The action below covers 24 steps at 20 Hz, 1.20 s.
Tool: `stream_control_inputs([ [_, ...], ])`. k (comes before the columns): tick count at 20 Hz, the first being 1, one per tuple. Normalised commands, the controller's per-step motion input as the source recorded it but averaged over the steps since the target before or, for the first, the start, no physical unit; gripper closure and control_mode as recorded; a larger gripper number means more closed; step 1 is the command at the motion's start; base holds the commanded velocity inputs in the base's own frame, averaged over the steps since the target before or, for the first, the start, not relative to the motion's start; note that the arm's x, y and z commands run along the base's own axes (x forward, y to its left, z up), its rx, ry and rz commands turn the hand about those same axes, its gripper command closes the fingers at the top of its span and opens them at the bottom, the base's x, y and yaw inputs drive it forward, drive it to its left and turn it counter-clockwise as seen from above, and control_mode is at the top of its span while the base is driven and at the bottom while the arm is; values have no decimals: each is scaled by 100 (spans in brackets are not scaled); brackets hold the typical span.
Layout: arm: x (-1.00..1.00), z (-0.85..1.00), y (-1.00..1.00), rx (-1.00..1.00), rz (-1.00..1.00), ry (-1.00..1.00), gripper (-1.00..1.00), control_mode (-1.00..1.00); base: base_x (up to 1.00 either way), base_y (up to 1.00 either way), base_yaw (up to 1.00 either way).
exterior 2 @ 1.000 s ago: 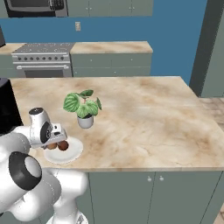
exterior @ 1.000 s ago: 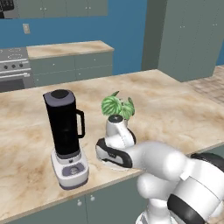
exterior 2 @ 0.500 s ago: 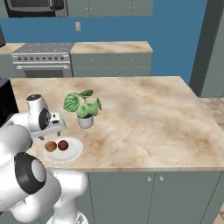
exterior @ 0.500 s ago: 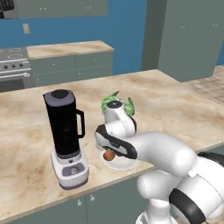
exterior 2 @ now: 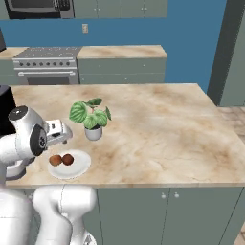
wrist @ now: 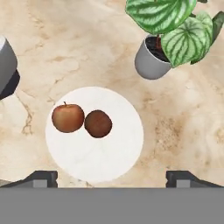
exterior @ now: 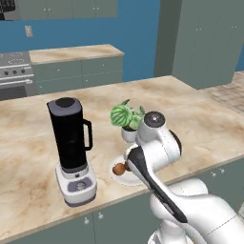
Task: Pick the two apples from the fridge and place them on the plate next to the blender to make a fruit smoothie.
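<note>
Two reddish-brown apples (wrist: 68, 117) (wrist: 98, 124) lie side by side, touching, on the small white plate (wrist: 105, 162). The plate rests on the marble counter just right of the black blender (exterior: 71, 143). My gripper (wrist: 113, 178) hangs above the plate's near side, open and holding nothing, its fingertips (wrist: 41, 177) wide apart. From the right base view the gripper (exterior 2: 61, 135) sits above and a little behind the apples (exterior 2: 61, 159) on the plate (exterior 2: 79, 168). One apple (exterior: 119, 168) peeks out left of my arm. The fridge is out of view.
A potted plant (exterior 2: 91, 117) in a grey pot stands just behind the plate, close to the hand. The counter's front edge (exterior 2: 143, 184) runs right by the plate. A stove (exterior 2: 45, 64) and grey-green cupboards line the back wall.
The hand has lifted off the plate and drawn back upward. Both apples stay on the plate, the second one let go.
</note>
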Motion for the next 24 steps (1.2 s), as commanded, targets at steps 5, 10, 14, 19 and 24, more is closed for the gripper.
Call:
stream_control_inputs([
  [5, -100, 78, -60, 6, 0, -69, -100, -100, 0, 0, 0],
  [10, -100, 83, -43, 1, 0, -47, -100, -100, 0, 0, 0],
  [14, -93, 66, -62, 6, -1, -21, -100, -100, 0, 0, 0],
  [19, -77, 47, -45, 5, -3, -16, -100, -100, 0, 0, 0],
  [24, -83, 44, -71, 12, -6, -24, -100, -100, 0, 0, 0],
])
